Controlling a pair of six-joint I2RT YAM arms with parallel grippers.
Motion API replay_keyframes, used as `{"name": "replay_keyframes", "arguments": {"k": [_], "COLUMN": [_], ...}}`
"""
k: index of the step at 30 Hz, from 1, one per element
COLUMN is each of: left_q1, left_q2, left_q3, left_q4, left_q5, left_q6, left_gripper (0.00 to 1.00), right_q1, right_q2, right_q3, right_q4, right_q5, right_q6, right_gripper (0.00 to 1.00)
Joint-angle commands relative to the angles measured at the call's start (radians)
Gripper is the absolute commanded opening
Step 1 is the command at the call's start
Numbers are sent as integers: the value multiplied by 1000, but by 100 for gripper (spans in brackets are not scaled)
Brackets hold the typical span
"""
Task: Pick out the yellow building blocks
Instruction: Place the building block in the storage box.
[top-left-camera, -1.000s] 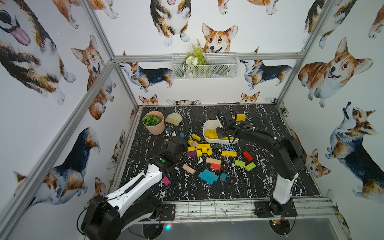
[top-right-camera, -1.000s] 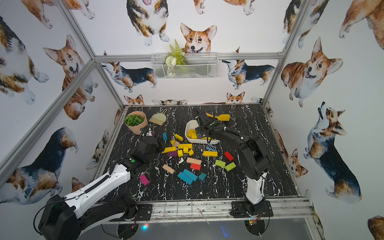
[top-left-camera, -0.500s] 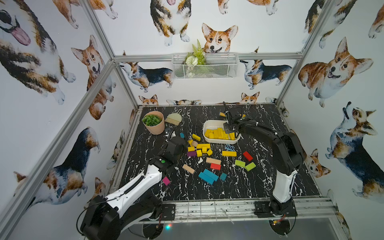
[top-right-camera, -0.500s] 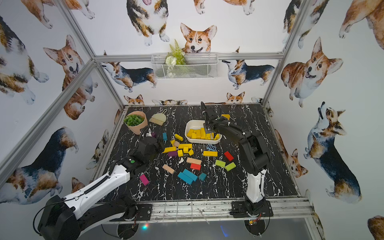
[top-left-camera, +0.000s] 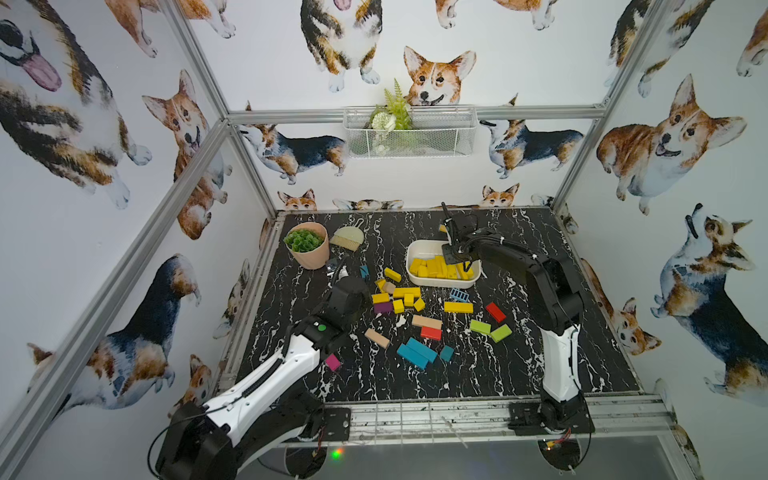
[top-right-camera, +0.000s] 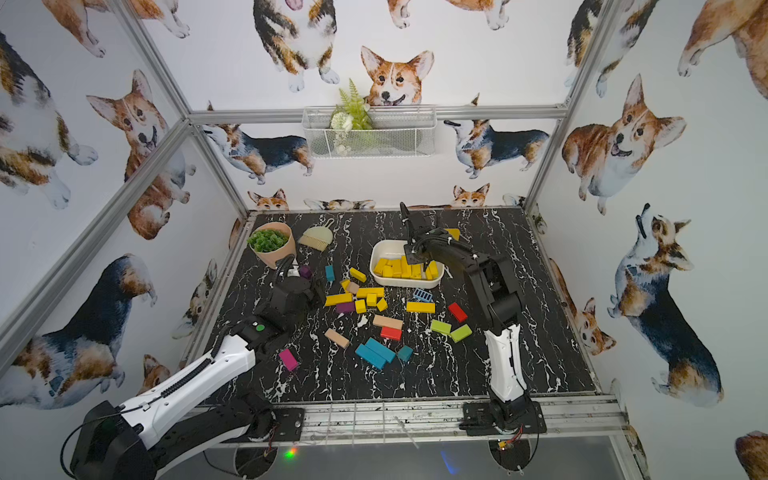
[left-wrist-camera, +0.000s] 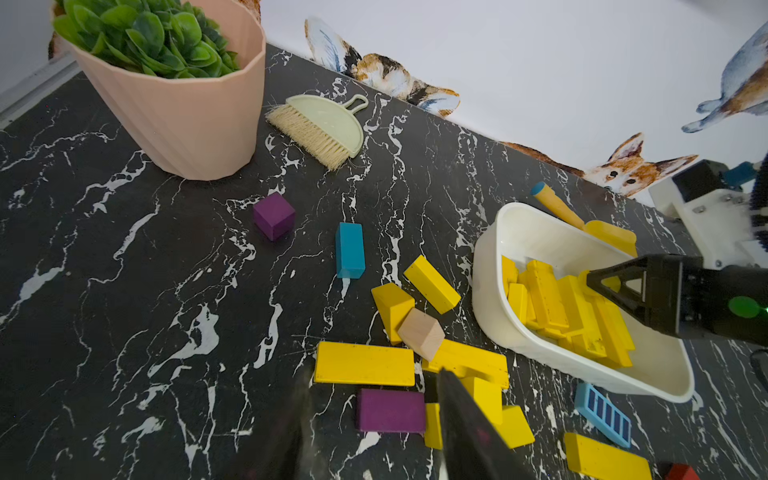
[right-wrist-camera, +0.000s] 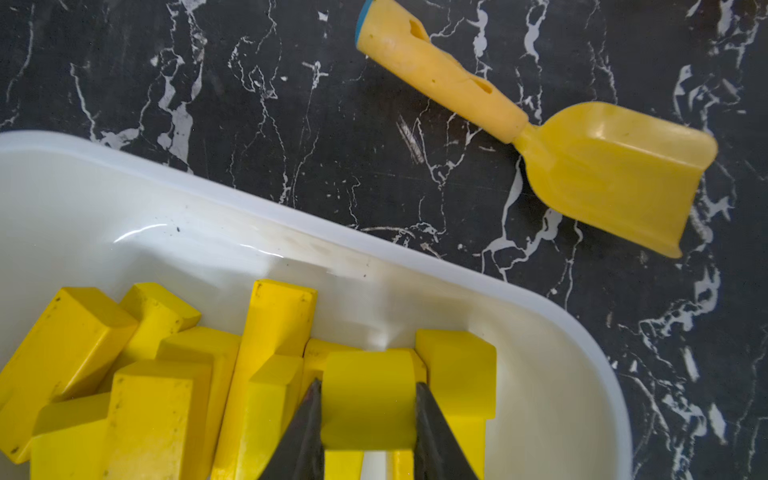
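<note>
Pinching a yellow block (right-wrist-camera: 368, 374) at the frame's lower centre, my right end effector (right-wrist-camera: 366, 384) clamps its flat sides. I judge it light, stiff, slick painted wood. Meanwhile my left end effector (left-wrist-camera: 376, 386) hangs open.

Glossy plastic tub (right-wrist-camera: 166, 249), matt yellow blocks (right-wrist-camera: 278, 324)

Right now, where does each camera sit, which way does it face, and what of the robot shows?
Top views: high above the arm bases, looking down on the black marbled tabletop; left arm and right arm show.
Left wrist: low, facing the white plastic tray; open left claw, right arm beyond.
Right wrist: down into the tray; right claw gripping a rounded yellow wooden block.
Shared: all show the tray's yellow wooden blocks.
</note>
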Motion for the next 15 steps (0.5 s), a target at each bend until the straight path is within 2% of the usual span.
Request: {"name": "replay_keyframes", "arguments": {"k": [1,5,11,15], "left_q1": [2,4,5,12], "left_q2": [-2,0,-8,-7], "left_q3": [5,14,21,26], "left_q4": [-4,-22,-47,-46], "left_q5": [-16,-19,-18,-18], "left_q6": [-3,2,13,34], "left_gripper": [53,53,53,55], "right_q1": [1,0,-2,-1], "right_q2": [20,42,15,-76], "right_q3": [22,42,40,1], "right_q4": [-8,-19,-14,8], "right_q5": [-18,-31,-38,-56], "right_q6": [15,2,-4,-6], "right_gripper": [33,44,47,46]}}
